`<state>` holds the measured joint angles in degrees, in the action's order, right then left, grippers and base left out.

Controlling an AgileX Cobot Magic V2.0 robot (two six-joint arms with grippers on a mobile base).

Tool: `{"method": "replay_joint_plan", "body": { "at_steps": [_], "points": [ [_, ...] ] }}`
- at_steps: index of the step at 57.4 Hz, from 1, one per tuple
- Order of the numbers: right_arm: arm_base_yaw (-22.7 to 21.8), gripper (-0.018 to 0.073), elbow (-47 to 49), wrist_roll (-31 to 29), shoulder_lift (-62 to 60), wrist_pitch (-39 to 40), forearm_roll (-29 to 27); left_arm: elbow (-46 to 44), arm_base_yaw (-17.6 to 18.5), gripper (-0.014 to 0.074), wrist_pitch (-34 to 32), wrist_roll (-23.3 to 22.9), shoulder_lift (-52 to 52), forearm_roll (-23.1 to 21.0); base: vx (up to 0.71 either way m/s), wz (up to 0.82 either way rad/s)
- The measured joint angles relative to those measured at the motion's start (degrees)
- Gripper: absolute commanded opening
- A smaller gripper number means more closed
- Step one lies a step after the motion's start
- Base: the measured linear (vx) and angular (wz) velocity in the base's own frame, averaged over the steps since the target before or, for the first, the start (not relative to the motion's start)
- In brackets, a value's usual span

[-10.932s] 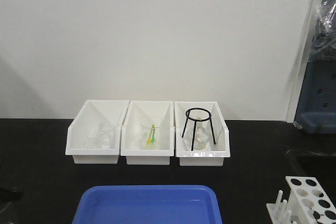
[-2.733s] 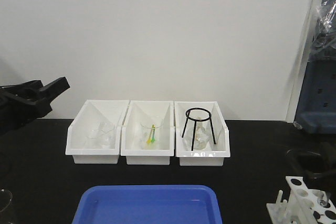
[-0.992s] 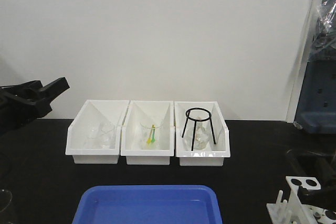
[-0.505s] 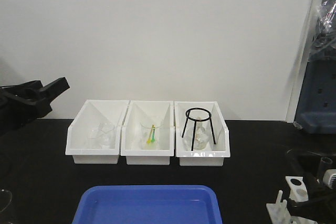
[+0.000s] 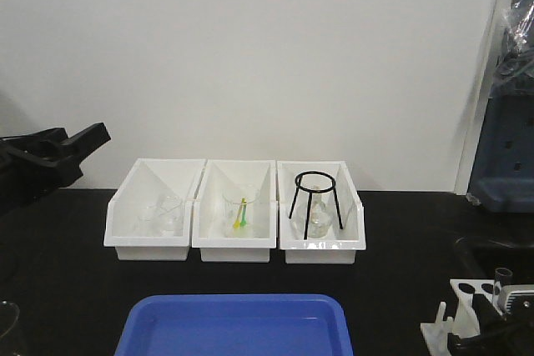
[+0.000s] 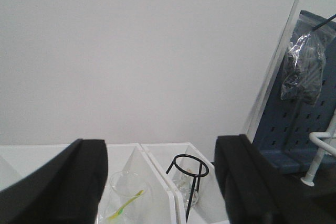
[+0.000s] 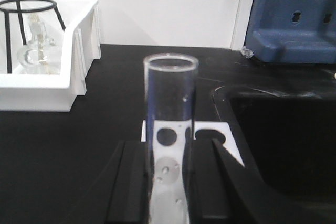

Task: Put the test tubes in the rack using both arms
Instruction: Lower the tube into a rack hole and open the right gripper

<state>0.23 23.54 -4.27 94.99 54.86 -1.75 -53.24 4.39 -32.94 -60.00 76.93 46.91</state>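
Left arm: matte black, angular casing with faceted edges, ending in a wedge-shaped tip. Left gripper, wrist view: two broad black fingers, flat-faced, rounded upper corners, dull plastic finish. Right gripper: two black fingers, smooth, sloping shoulders, inner faces straight. No markings or cables discernible.

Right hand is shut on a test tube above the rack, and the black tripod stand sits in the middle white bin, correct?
Not quite. The tripod stand sits in the rightmost white bin, not the middle one; the front-facing view shows it. The rest holds: the right hand is shut on the test tube above the rack.
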Motion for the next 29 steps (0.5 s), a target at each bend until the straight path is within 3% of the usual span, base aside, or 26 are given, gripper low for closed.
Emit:
{"method": "replay_joint_plan", "body": {
  "at_steps": [19,29],
  "points": [
    [0.0,0.0012,0.05,0.04,4.98,7.54,1.11,0.0,0.0,0.0543,0.0,0.0,0.0,0.0,0.0,0.0],
    [0.0,0.0117,0.11,0.04,5.13,7.75,1.11,0.0,0.0,0.0543,0.0,0.0,0.0,0.0,0.0,0.0]
  ]
}}
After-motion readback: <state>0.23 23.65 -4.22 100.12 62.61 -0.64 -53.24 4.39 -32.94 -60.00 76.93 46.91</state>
